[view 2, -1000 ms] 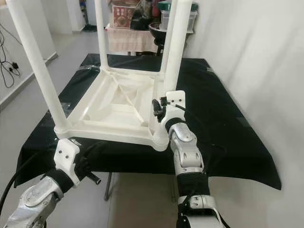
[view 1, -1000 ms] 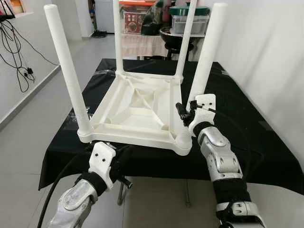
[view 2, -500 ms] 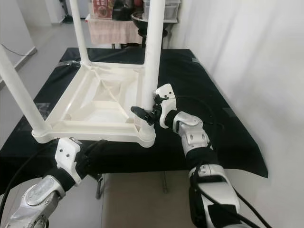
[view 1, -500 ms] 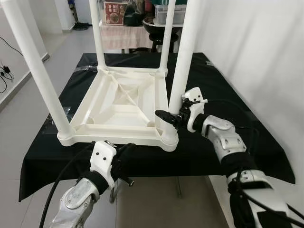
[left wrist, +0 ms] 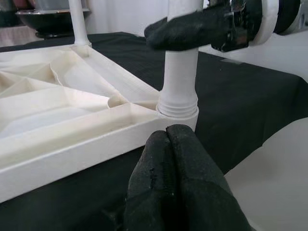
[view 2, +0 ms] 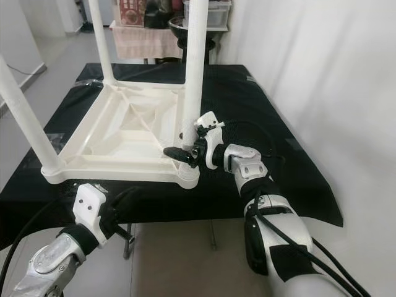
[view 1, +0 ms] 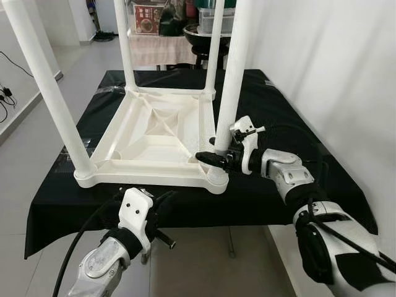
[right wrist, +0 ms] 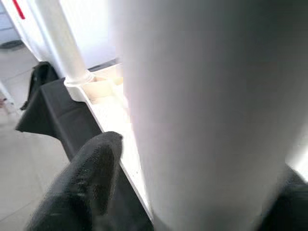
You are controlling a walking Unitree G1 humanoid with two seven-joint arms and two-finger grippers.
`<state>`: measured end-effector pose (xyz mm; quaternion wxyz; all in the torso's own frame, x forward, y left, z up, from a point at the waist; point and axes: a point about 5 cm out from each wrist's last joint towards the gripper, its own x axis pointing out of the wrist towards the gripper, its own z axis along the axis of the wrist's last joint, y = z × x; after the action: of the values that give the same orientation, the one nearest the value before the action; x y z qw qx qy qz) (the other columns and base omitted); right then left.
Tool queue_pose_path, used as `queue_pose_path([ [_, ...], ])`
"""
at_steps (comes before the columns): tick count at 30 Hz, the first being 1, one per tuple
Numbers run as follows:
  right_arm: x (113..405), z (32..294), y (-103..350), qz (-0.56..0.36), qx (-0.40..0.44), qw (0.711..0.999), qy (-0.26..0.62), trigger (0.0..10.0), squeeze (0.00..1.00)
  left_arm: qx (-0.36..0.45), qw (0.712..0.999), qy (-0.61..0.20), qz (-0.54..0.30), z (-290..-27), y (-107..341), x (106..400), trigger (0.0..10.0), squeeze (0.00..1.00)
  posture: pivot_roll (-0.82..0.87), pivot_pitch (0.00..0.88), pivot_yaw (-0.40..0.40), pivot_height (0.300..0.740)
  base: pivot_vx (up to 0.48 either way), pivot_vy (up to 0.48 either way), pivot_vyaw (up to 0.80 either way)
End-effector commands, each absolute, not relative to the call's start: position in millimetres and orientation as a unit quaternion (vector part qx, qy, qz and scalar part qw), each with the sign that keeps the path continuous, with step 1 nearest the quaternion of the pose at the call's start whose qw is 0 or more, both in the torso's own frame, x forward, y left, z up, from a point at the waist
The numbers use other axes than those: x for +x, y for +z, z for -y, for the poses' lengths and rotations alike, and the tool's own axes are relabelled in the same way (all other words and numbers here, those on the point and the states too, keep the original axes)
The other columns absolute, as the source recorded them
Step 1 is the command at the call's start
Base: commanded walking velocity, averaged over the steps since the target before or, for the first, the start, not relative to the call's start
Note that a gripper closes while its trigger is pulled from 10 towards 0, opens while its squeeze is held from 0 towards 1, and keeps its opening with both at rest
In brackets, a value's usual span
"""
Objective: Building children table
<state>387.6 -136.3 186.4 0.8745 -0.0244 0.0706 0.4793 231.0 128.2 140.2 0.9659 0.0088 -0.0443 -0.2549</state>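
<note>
Children's table [view 1: 154, 133], white plastic, lies upside down on the black cloth [view 1: 297, 117]; we see its four legs standing upright, long axes vertical, top face down against the cloth.

Near right leg [view 1: 234, 74] rises from the corner socket at about 5 o'clock of the tabletop. Right gripper [view 1: 218, 156] reaches in from 3 o'clock at the base of this leg, just above the socket. In the right wrist view the leg passes between the two black fingers [right wrist: 82, 183], so we log the right gripper as open around the near right leg.

Left gripper [left wrist: 175, 180] hangs low at 6 o'clock, below and in front of the tabletop's near edge, apart from it. In the left wrist view its fingers are pressed together with nothing between them, pointing toward the near right corner socket.

Edges: the tabletop's near edge sits close to the cloth's near edge. Open cloth lies toward 3 o'clock and 12 o'clock. A white wall [view 1: 334, 55] runs along the right side; open floor [view 1: 25, 154] lies at 9 o'clock.
</note>
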Motion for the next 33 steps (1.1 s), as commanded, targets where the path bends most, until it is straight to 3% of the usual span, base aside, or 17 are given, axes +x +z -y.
queue_pose_path([
  [1, 387.2, 130.3, 189.5, -0.063, -0.023, 0.863, 0.501, 0.0, 0.0, 0.005, 0.964, -0.26, 0.048, -126.3, 142.1, 229.4, 10.0, 0.0, 0.04, 0.016, -0.056, 0.74, 0.0, 0.0, 0.0],
  [6, 387.3, 132.0, 187.2, -0.062, -0.025, 0.866, 0.495, 0.0, 0.0, 0.002, 0.964, -0.263, 0.047, -126.4, 142.0, 228.8, 10.0, 0.0, 0.04, 0.018, -0.05, 0.74, 0.0, 0.0, 0.0],
  [11, 390.2, 141.8, 184.2, -0.05, -0.04, 0.895, 0.441, 0.0, 0.0, 0.001, 0.964, -0.263, 0.046, -126.8, 141.9, 229.2, 10.0, 0.0, 0.03, 0.017, -0.052, 0.74, 0.0, 0.0, 0.0],
  [14, 391.7, 147.5, 172.8, -0.05, -0.05, 0.936, 0.345, 0.0, 0.0, 0.0, 0.964, -0.261, 0.046, -128.3, 141.7, 230.1, 10.0, 0.0, 0.02, 0.013, -0.058, 0.74, 0.0, 0.0, 0.0],
  [15, 393.1, 151.0, 166.5, -0.055, -0.075, 0.961, 0.26, 0.0, 0.0, 0.0, 0.964, -0.26, 0.047, -129.1, 141.6, 230.3, 10.0, 0.0, 0.02, 0.012, -0.058, 0.74, 0.0, 0.0, 0.0],
  [16, 380.7, 136.7, 156.8, -0.041, -0.079, 0.977, 0.195, 0.0, 0.0, 0.0, 0.965, -0.259, 0.047, -130.9, 141.5, 231.0, 10.0, 0.0, -0.01, 0.018, -0.053, 0.74, 0.0, 0.0, 0.0],
  [17, 380.7, 136.7, 156.8, -0.041, -0.079, 0.977, 0.195, 0.0, 0.0, 0.0, 0.965, -0.259, 0.047, -130.9, 141.5, 231.0, 10.0, 0.0, -0.01, 0.018, -0.053, 0.74, 0.0, 0.0, 0.0],
  [18, 353.9, 116.4, 149.3, -0.035, -0.055, 0.988, 0.143, 0.0, 0.0, -0.002, 0.965, -0.258, 0.047, -133.0, 141.4, 233.3, 10.0, 0.0, -0.01, 0.009, -0.038, 0.74, 0.0, 0.0, 0.0],
  [20, 353.9, 116.4, 149.3, -0.035, -0.055, 0.988, 0.143, 0.0, 0.0, -0.002, 0.965, -0.258, 0.047, -133.0, 141.4, 233.3, 10.0, 0.0, -0.01, 0.009, -0.038, 0.74, 0.0, 0.0, 0.0],
  [23, 346.5, 90.1, 142.1, -0.027, -0.071, 0.979, 0.188, 0.0, 0.0, -0.004, 0.964, -0.263, 0.045, -132.4, 139.2, 239.6, 10.0, 0.0, -0.02, 0.0, -0.034, 0.74, 0.0, 0.0, 0.0],
  [30, 361.9, 91.7, 143.4, -0.021, -0.08, 0.979, 0.187, 0.0, 0.0, 0.0, 0.964, -0.262, 0.045, -131.6, 136.7, 243.9, 10.0, 0.0, -0.01, 0.0, -0.052, 0.74, 0.0, 0.0, 0.0],
  [31, 363.0, 90.3, 143.0, -0.027, -0.088, 0.98, 0.179, 2.5, 0.0, 0.001, 0.966, -0.256, 0.047, -131.9, 136.3, 244.8, 10.0, 0.0, -0.01, 0.0, -0.054, 0.74, 0.0, 0.0, 0.0],
  [32, 364.4, 89.1, 144.6, -0.029, -0.077, 0.98, 0.179, 10.0, 0.0, 0.001, 0.967, -0.249, 0.05, -132.0, 136.2, 245.7, 10.0, 0.0, -0.01, 0.0, -0.054, 0.74, 0.0, 0.0, 0.0],
  [33, 364.4, 89.1, 144.6, -0.029, -0.077, 0.98, 0.179, 10.0, 0.0, 0.001, 0.967, -0.249, 0.05, -132.0, 136.2, 245.7, 10.0, 0.0, -0.01, 0.0, -0.054, 0.74, 0.0, 0.0, 0.0],
])
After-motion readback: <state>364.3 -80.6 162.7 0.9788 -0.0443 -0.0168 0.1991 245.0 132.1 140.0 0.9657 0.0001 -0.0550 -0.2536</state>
